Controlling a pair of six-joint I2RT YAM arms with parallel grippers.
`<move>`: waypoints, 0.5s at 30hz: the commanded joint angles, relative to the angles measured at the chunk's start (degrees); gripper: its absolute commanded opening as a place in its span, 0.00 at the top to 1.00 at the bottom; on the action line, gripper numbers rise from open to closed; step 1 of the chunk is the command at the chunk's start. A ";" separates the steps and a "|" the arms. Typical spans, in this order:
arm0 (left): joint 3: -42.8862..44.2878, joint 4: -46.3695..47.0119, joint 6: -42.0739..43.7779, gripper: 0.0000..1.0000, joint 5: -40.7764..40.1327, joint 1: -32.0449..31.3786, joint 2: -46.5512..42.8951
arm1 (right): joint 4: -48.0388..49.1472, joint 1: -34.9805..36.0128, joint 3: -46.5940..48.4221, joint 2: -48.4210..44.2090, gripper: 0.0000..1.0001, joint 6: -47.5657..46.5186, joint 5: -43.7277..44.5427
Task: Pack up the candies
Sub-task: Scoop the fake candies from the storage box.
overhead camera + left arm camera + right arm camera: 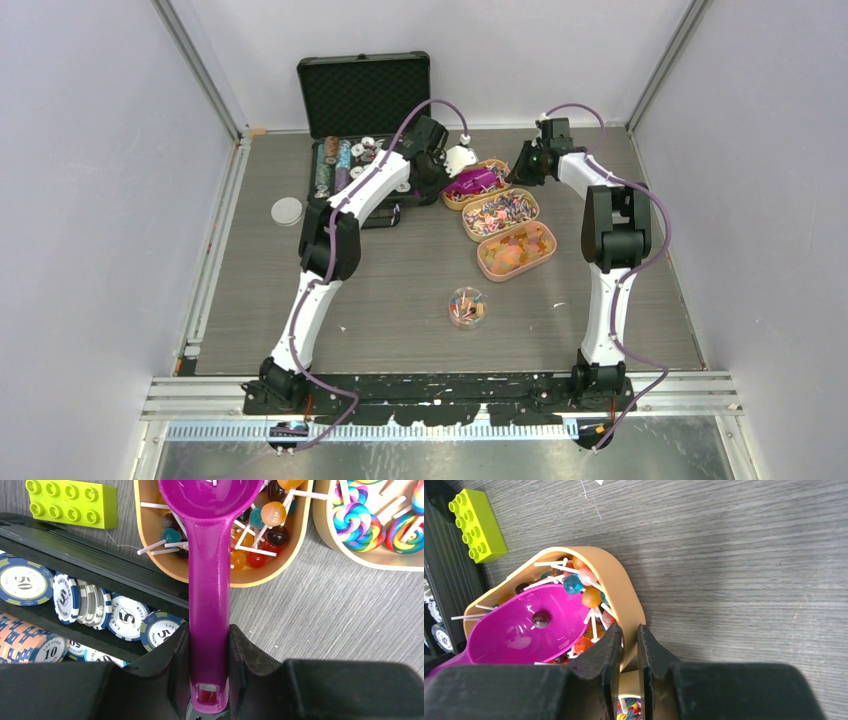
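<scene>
The magenta scoop (209, 580) was pinched by the left gripper (209, 637), bowl sunk among the candies (591, 597) in the tan tray (621, 582), presumably to load. The tray's rim was pinched by the right gripper (630, 636), likely to steady it.

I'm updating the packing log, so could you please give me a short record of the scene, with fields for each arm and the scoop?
left jaws: shut on the handle of the scoop
right jaws: pinching the rim of the far tray
scoop bowl: inside that tray, over the lollipops, one dark sweet in it
small tub: mid-table, holding some sweets
</scene>
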 commanded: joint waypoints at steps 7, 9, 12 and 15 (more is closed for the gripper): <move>-3.92 8.34 -0.48 1.00 1.33 -0.20 -2.45 | 4.88 0.30 1.46 -0.40 0.79 4.01 -2.57; -4.36 8.49 -0.17 1.00 1.47 -0.20 -2.80 | 5.43 0.13 1.40 -0.66 0.79 4.74 -2.57; -4.97 8.39 -0.24 1.00 1.43 -0.20 -3.38 | 6.04 -0.18 1.38 -1.17 0.79 6.09 -2.74; -5.37 8.17 0.39 1.00 0.77 -0.18 -4.48 | 6.36 -0.55 1.60 -1.80 0.79 6.50 -2.76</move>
